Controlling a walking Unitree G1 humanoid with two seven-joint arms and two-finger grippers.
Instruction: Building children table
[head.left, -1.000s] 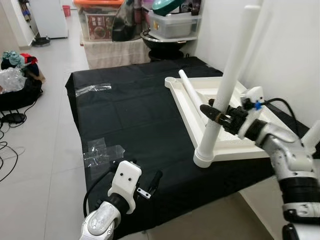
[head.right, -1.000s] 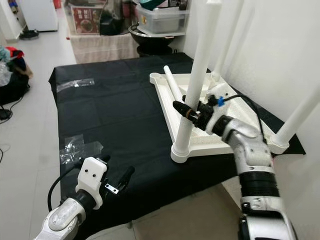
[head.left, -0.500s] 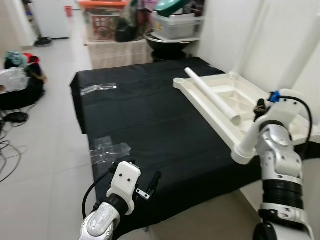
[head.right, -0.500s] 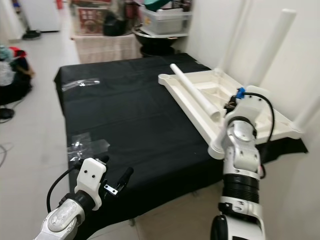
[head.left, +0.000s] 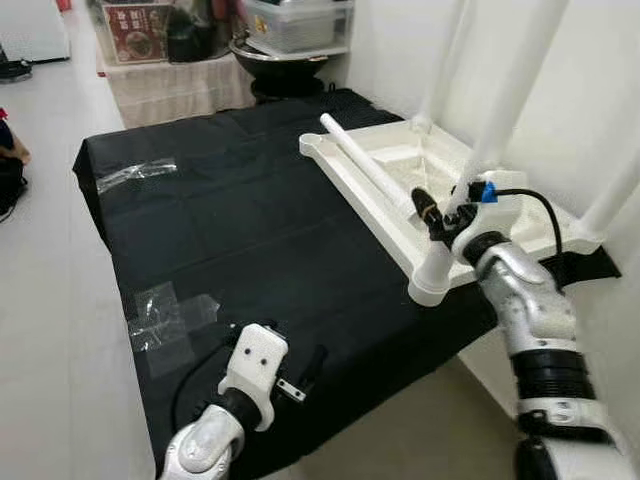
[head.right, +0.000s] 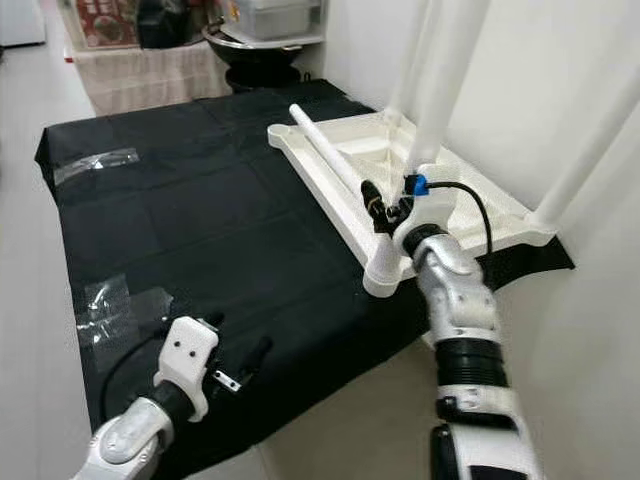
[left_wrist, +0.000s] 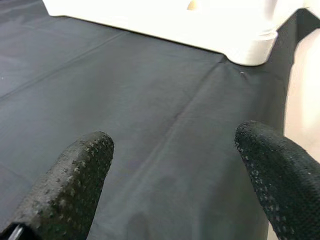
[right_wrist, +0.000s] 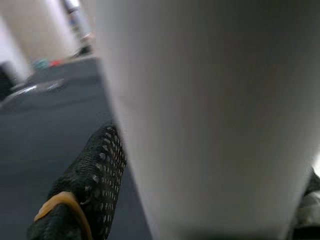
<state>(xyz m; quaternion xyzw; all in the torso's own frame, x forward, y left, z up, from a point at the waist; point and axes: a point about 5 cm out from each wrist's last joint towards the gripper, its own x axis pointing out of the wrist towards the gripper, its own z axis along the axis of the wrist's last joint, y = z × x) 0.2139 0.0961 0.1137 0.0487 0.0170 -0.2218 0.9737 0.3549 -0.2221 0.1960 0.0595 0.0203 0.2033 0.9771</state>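
One upright leg stands in the near corner socket of the upturned tabletop, clenched low by the right gripper. Sideways pull could tilt it or drag the tabletop off the black cloth. Away from the tabletop, the left gripper idles, fingers spread.

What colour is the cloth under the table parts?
Black; the black cloth sheet shows best in the left eye view.

The right gripper clasps a white upright leg standing at the near corner of the upturned white tabletop. A loose leg lies across that tabletop, on the black-covered counter. The left gripper hovers above the near edge.
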